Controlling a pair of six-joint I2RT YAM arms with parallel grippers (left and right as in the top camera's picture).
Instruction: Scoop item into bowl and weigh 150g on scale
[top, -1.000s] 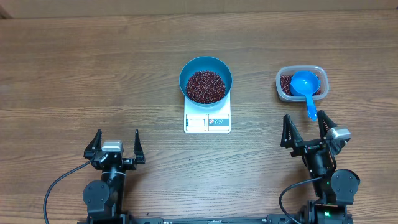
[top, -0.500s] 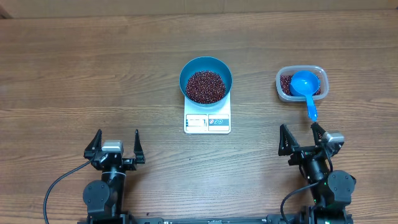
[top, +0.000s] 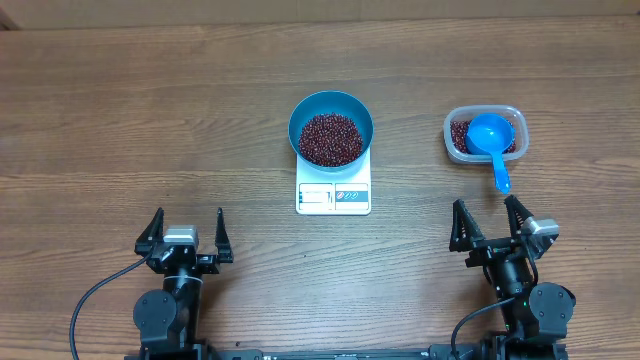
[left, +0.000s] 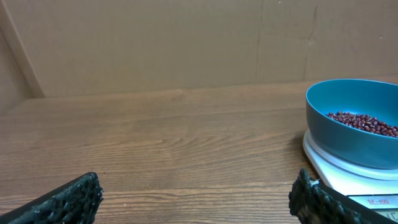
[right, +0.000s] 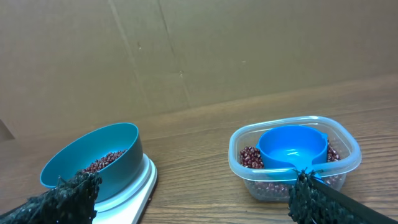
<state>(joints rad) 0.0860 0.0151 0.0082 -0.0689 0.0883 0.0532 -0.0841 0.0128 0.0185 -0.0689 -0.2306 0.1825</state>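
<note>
plainly, scale: white and flat, display edge facing the robot's side; landmark for every line below.
bowl: teal, upright on the far part of the scale, overhanging both its sides.
beans: loose red-brown heap inside the bowl, above the scale; more lie in the tub.
tub: clear plastic, to the right of the scale, well apart from it.
scoop: bright blue, cup resting in the tub; long axis runs far to near, handle pointing toward the robot's side over the tub rim.
left gripper: near and left of the scale, jaws spread wide, holding nothing.
right gripper: near and right of the scale, jaws spread wide, empty, close to the scoop handle's tip without touching it.
</note>
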